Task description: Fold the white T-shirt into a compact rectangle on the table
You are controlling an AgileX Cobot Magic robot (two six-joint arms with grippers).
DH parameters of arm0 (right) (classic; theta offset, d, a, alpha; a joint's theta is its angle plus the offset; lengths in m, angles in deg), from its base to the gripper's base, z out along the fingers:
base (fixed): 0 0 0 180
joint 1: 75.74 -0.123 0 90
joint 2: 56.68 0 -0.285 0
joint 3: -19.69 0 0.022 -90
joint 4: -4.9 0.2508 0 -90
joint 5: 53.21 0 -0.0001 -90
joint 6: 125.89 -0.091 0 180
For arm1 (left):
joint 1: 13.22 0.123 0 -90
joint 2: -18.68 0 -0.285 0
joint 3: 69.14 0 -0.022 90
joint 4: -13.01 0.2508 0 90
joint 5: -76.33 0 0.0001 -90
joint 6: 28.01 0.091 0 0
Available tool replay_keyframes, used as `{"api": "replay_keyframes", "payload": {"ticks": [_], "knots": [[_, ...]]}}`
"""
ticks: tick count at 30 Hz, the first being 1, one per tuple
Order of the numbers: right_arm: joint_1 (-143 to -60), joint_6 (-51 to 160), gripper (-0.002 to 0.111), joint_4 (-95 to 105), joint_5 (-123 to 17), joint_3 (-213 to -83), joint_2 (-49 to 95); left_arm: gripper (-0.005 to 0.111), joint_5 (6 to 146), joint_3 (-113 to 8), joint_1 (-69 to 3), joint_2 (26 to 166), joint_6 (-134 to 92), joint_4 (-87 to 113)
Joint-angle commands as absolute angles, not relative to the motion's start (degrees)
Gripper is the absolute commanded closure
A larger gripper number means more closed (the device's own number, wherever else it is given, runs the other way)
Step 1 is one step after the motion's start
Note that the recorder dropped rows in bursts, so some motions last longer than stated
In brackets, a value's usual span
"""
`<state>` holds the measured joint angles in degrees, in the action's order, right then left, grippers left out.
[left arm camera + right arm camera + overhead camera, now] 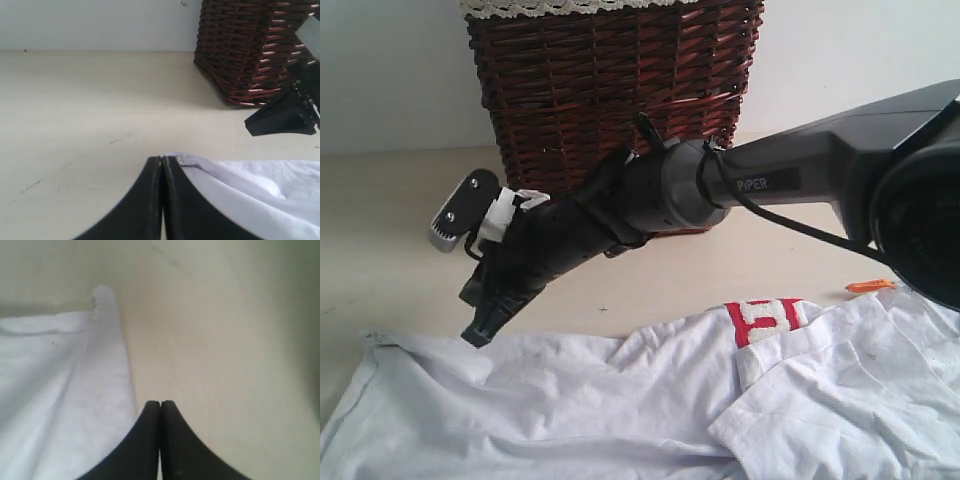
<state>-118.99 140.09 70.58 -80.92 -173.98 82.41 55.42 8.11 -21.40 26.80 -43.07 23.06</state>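
Observation:
The white T-shirt (620, 400) lies rumpled across the near part of the table (380, 220), its red-outlined lettering (765, 318) and orange neck tag (870, 286) at the right. My right gripper (478, 335) reaches across to the left and stands shut at the shirt's far edge. In its wrist view the gripper (160, 402) meets the shirt (60, 390) where the cloth runs in under one finger. My left gripper (162, 157) is shut on nothing, and the exterior view does not show it.
A brown wicker basket (610, 90) with a lace-trimmed liner stands at the back of the table, just behind my right arm (770, 180). The left wrist view shows the basket (250, 50) and the right gripper's fingers (282, 117) beyond the shirt corner.

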Motion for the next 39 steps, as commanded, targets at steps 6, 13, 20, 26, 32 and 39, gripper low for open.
{"api": "replay_keyframes", "payload": {"ticks": [6, 13, 20, 26, 32, 39], "knots": [[-120.7, 134.4, 0.059, 59.6, -94.4, -175.0, 83.7, 0.106, 55.9, 8.1, -21.8, 26.5, -43.1, 22.8], [-121.7, 129.2, 0.057, 57.9, -89.7, -175.0, 86.5, 0.106, 55.9, 8.1, -21.8, 26.5, -43.1, 22.8], [-121.7, 128.9, 0.104, 57.8, -86.4, -175.0, 86.4, 0.106, 55.9, 8.1, -21.8, 26.5, -43.1, 22.8], [-121.7, 128.9, 0.108, 57.6, -85.5, -175.0, 85.0, 0.106, 55.9, 8.1, -21.8, 26.5, -43.1, 22.8], [-120.5, 128.8, 0.108, 58.6, -81.5, -175.0, 82.1, 0.106, 55.9, 8.1, -21.8, 26.5, -43.1, 22.8], [-117.0, 125.8, 0.106, 56.2, -72.0, -175.0, 82.9, 0.106, 55.9, 8.1, -21.8, 26.5, -43.1, 22.8]]}}
